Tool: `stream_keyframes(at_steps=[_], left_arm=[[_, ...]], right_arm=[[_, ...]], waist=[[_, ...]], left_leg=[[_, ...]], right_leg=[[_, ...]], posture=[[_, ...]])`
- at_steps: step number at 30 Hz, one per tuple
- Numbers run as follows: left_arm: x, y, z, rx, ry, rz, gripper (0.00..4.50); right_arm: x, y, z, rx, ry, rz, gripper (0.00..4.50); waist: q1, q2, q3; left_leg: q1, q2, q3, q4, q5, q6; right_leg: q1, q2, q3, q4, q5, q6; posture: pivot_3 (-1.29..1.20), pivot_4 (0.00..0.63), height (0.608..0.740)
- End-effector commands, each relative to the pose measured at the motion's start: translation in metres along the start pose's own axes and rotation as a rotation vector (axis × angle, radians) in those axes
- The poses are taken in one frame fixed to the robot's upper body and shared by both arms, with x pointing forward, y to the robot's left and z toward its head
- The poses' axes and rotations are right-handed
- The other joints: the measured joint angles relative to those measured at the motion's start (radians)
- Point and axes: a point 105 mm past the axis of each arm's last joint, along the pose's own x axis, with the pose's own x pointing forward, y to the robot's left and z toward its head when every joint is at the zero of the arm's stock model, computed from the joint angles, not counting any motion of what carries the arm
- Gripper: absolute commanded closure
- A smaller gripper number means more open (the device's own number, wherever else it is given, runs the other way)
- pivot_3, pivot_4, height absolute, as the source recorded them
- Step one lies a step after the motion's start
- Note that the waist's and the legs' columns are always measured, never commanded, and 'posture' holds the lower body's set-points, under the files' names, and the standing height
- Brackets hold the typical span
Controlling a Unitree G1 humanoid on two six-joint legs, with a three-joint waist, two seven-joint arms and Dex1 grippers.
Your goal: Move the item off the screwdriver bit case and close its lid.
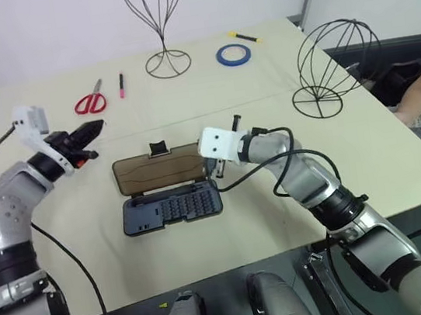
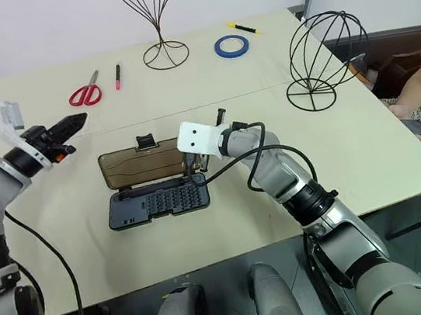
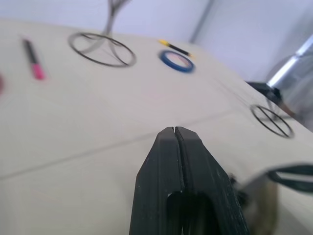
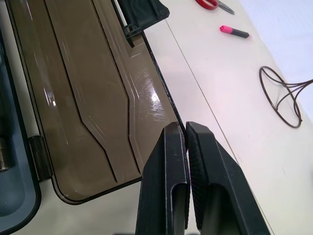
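Right end effector point(image 4: 186, 128) shut just beside lid's point(image 1: 157, 170) edge, hiding that corner. Left end effector point(image 1: 95, 128) closed, empty. Case point(image 1: 172, 208) open on desk point(image 1: 207, 244); wire globe point(image 1: 331, 68) well apart.

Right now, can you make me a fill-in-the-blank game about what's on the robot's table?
1. The screwdriver bit case lies with its lid ____.
2. The globe-shaped wire form stands on the ____, apart from the case.
3. The scissors have ____ handles.
4. The right gripper is shut, just beside the lid's ____.

Missing words: open; table; red; edge
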Motion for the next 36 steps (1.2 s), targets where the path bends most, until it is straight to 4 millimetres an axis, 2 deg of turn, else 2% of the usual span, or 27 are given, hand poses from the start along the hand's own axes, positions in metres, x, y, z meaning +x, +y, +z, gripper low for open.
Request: stream_keyframes(at_steps=[1, 4, 9, 14, 18, 28, 29, 30, 32, 36], left_arm=[[0.002, 0.018, 0.007, 0.020, -0.040, 0.081, 4.50], [0.006, 0.026, -0.007, 0.001, -0.005, 0.095, 4.50], [0.013, 0.034, -0.045, -0.008, 0.092, 0.094, 4.50], [0.023, 0.023, -0.075, -0.036, 0.179, 0.006, 4.50], [0.024, 0.014, -0.087, -0.059, 0.225, -0.065, 4.50], [0.021, 0.009, -0.093, -0.065, 0.253, -0.104, 4.50], [0.020, 0.009, -0.093, -0.065, 0.254, -0.104, 4.50], [0.020, 0.009, -0.093, -0.064, 0.255, -0.105, 4.50], [0.020, 0.009, -0.093, -0.062, 0.257, -0.106, 4.50], [0.018, 0.011, -0.096, -0.055, 0.265, -0.097, 4.50]], right_arm=[[-0.001, -0.001, 0.016, -0.036, -0.054, -0.005, 4.47], [-0.001, -0.002, 0.017, -0.046, -0.056, -0.011, 4.47], [-0.002, -0.003, 0.019, -0.061, -0.062, -0.016, 4.47], [-0.003, -0.005, 0.021, -0.078, -0.065, -0.022, 4.47], [-0.004, -0.005, 0.021, -0.081, -0.062, -0.022, 4.47], [-0.005, -0.003, 0.018, -0.085, -0.051, -0.008, 4.47], [-0.005, -0.003, 0.018, -0.082, -0.051, -0.007, 3.84], [-0.005, -0.003, 0.018, -0.082, -0.049, -0.006, 3.50], [-0.008, -0.005, 0.016, -0.073, -0.040, 0.003, 2.49], [-0.026, -0.018, 0.012, -0.071, -0.001, 0.028, 0.20]], waist=[[0.001, 0.000, 0.000], [0.001, 0.000, 0.000], [0.002, 0.000, 0.000], [0.002, 0.000, 0.000], [0.002, 0.000, 0.000], [0.004, 0.000, 0.000], [0.004, 0.000, 0.000], [0.003, 0.000, 0.000], [0.003, 0.000, 0.000], [0.005, 0.000, 0.000]], left_leg=[[0.000, 0.000, 0.000, 0.000, 0.000, 0.000], [0.000, 0.000, 0.000, 0.000, 0.000, 0.000], [0.000, 0.000, 0.000, 0.000, 0.000, 0.000], [0.000, 0.000, 0.000, 0.000, 0.000, 0.000], [0.000, 0.000, 0.000, 0.000, 0.000, 0.000], [-0.001, -0.001, 0.000, 0.001, 0.000, 0.000], [-0.001, -0.001, 0.000, 0.001, 0.000, 0.000], [-0.001, -0.001, 0.000, 0.001, 0.000, 0.000], [-0.001, -0.001, 0.000, 0.001, 0.000, 0.000], [-0.001, -0.001, 0.000, 0.001, 0.000, 0.000]], right_leg=[[0.000, 0.000, 0.000, 0.000, 0.000, 0.000], [0.000, 0.000, 0.000, 0.000, 0.000, 0.000], [0.000, 0.000, 0.000, 0.000, 0.000, 0.000], [0.000, 0.000, 0.000, 0.000, 0.000, 0.000], [0.000, 0.000, 0.000, 0.000, 0.000, 0.000], [0.000, -0.001, 0.000, 0.001, 0.000, 0.000], [0.000, -0.001, 0.000, 0.001, 0.000, 0.000], [0.000, -0.001, 0.000, 0.001, 0.000, 0.000], [0.000, -0.001, 0.000, 0.001, 0.000, 0.000], [0.000, -0.001, -0.001, 0.001, 0.000, 0.000]], posture=[[0.00, 0.150, 0.740], [0.00, 0.150, 0.740], [0.00, 0.150, 0.740], [0.00, 0.150, 0.740], [0.00, 0.150, 0.740], [0.00, 0.150, 0.740], [0.00, 0.150, 0.740], [0.00, 0.150, 0.740], [0.00, 0.150, 0.740], [0.00, 0.150, 0.740]])
